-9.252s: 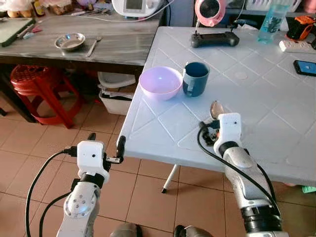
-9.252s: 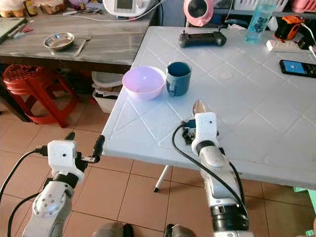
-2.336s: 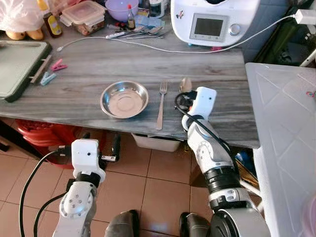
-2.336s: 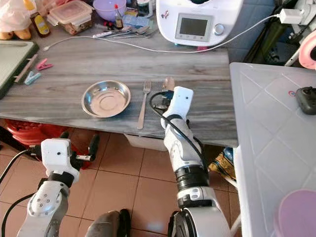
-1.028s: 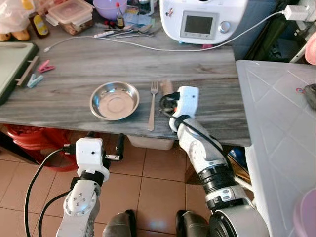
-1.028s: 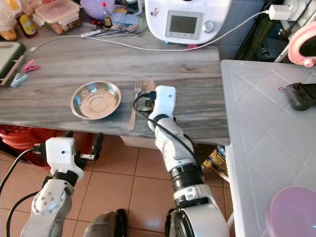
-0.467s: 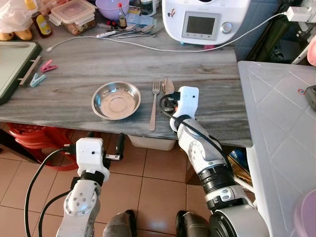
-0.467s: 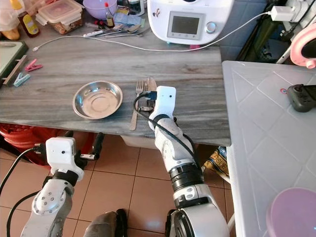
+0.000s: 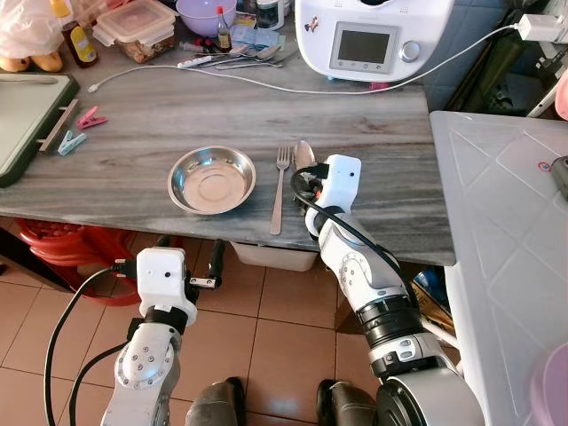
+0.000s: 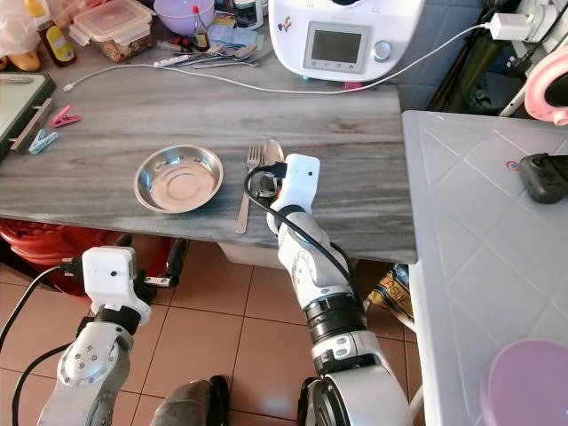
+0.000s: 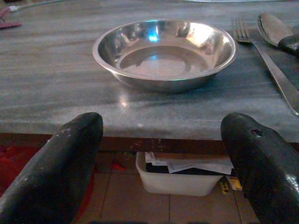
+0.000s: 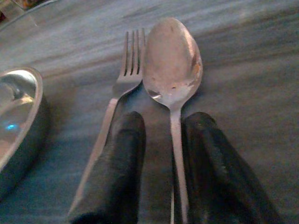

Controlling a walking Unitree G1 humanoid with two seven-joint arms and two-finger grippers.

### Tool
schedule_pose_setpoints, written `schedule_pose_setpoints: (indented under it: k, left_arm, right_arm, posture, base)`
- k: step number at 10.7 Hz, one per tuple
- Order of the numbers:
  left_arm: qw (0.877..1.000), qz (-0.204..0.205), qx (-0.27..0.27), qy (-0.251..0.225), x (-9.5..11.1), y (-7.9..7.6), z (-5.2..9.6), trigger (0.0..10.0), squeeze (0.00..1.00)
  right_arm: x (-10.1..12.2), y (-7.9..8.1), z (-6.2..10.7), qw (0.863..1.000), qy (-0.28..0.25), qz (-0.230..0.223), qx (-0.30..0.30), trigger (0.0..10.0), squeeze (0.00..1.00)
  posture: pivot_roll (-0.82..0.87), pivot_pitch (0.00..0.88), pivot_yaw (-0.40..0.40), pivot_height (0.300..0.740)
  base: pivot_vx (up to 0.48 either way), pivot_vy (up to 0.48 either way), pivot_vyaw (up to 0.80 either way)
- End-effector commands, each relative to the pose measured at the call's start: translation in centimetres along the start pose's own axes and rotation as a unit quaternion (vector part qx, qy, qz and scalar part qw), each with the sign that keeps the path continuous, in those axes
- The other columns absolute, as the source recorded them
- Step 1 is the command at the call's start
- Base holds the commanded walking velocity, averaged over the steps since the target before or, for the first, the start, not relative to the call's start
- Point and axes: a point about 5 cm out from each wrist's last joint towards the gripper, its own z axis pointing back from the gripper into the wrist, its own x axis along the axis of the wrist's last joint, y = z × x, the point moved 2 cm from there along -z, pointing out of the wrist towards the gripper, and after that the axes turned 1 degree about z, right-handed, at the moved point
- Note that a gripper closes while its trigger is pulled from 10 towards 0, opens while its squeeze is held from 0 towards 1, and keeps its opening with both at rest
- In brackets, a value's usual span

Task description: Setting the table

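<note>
Steel spoon [image 12: 172,79], shiny oval bowl facing up, lies on the grey wood-grain counter [image 9: 133,133] with its handle running between the two black fingers [image 12: 114,172] of my right gripper [image 12: 161,158]; fingers are narrow but I can't tell if they're pinching the handle or have let go. Spoon sits just beside the silver four-tined fork [image 9: 277,191], parallel to it, on its right. Fork lies just right of the round stainless steel dish [image 9: 211,179], so this reads as a place setting: dish, then fork, then spoon. My guess is the spoon is at its spot and release comes next. My left gripper [image 11: 163,163] hangs below the counter edge, fingers spread wide, holding nothing, facing the dish. Further back: white kitchen appliance with a screen [image 9: 373,35], its white cable [image 9: 222,78], purple bowl [image 9: 206,12]. White plastic table [image 9: 510,222] stands to my right.
</note>
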Motion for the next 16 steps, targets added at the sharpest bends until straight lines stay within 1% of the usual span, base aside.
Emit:
schedule_pose_setpoints:
  k: [1,3,5,7,8,9,10,11,12,13,14,15,16]
  left_arm:
    - [1.0,-0.003,0.001,0.007,-0.4,0.1,0.1,10.0,0.0]
    - [1.0,-0.003,0.001,0.005,-0.3,0.1,0.0,10.0,0.0]
    - [1.0,-0.004,0.002,0.003,-0.2,0.2,-0.1,10.0,0.0]
    - [1.0,-0.005,0.003,-0.001,-0.1,0.4,-0.1,10.0,0.0]
    - [1.0,-0.007,0.004,-0.003,-0.1,0.6,-0.2,10.0,0.0]
    - [1.0,-0.007,0.006,-0.003,0.0,0.6,-0.3,10.0,0.0]
    - [1.0,-0.008,0.007,-0.004,0.0,0.7,-0.3,10.0,0.0]
    - [1.0,-0.007,0.008,-0.003,-0.1,0.7,-0.2,10.0,0.0]
    - [1.0,-0.005,0.004,-0.003,-0.1,0.5,-0.2,10.0,0.0]
    - [1.0,-0.005,0.0,-0.003,-0.1,0.5,-0.2,10.0,0.0]
    - [1.0,-0.006,0.0,-0.003,-0.1,0.5,-0.2,10.0,0.0]
    - [1.0,-0.008,0.001,-0.002,0.0,0.7,-0.1,10.0,0.0]
    - [1.0,-0.009,0.001,-0.001,0.0,0.7,0.0,10.0,0.0]
  right_arm:
    - [-1.2,4.3,0.1,0.998,0.026,-0.049,0.042,10.0,1.0]
    - [0.4,4.2,0.4,0.998,-0.01,-0.033,0.056,10.0,1.0]
    - [1.1,3.7,0.9,0.997,-0.028,-0.027,0.06,10.0,1.0]
    - [3.0,2.8,1.8,0.994,-0.087,-0.015,0.063,10.0,1.0]
    - [3.9,1.9,2.4,0.992,-0.114,0.016,0.058,10.0,1.0]
    - [4.3,1.0,2.9,0.99,-0.125,0.04,0.046,10.0,1.0]
    - [4.2,-1.3,3.6,0.991,-0.119,0.066,0.001,10.0,1.0]
    - [3.7,-3.5,4.4,0.989,-0.111,0.095,-0.033,10.0,1.0]
    - [2.3,-6.0,5.3,0.986,-0.084,0.119,-0.075,10.0,1.0]
    - [1.0,-7.5,5.9,0.986,-0.054,0.126,-0.096,10.0,1.0]
    - [0.7,-7.6,6.1,0.985,-0.047,0.132,-0.097,10.0,1.0]
    - [-0.6,-7.8,6.4,0.987,-0.008,0.131,-0.098,10.0,1.0]
    - [-1.3,-7.7,6.6,0.986,0.014,0.136,-0.092,10.0,1.0]
  posture:
    - [0.09,0.194,0.032,0.74]
    - [0.09,0.187,0.03,0.74]
    - [0.1,0.179,0.033,0.74]
    - [0.09,0.17,0.035,0.74]
    - [0.09,0.159,0.036,0.74]
    - [0.09,0.154,0.034,0.74]
    - [0.09,0.154,0.033,0.74]
    - [0.08,0.158,0.033,0.74]
    - [0.08,0.164,0.038,0.74]
    - [0.08,0.168,0.043,0.74]
    - [0.08,0.168,0.044,0.74]
    - [0.09,0.171,0.043,0.74]
    - [0.09,0.175,0.044,0.74]
  base:
    - [0.0,0.0,0.0]
    - [0.0,0.0,0.0]
    - [0.0,0.0,0.0]
    - [0.0,0.0,0.0]
    - [0.0,0.0,0.0]
    - [0.0,0.0,0.0]
    - [0.0,0.0,0.0]
    - [0.0,0.0,0.0]
    - [0.0,0.0,0.0]
    - [0.0,0.0,0.0]
    - [0.0,0.0,0.0]
    - [0.0,0.0,0.0]
    - [0.0,0.0,0.0]
